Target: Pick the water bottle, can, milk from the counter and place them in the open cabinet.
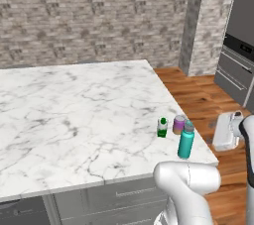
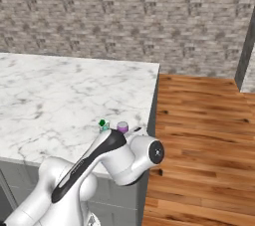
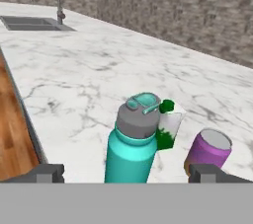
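Upright near the worktop (image 1: 74, 115) corner, the water bottle (image 3: 131, 146) stands ahead of the spread claw (image 3: 126, 173) tips, ungripped. Crowding is the risk: the milk (image 3: 168, 127) touches or sits just behind it, the can (image 3: 207, 151) close by; either could topple.

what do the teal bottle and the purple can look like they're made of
Water bottle: probably smooth plastic or coated metal, with an even teal sheen and a matte grey cap. Can: likely thin metal, with a glossy purple wall and a silvery top.
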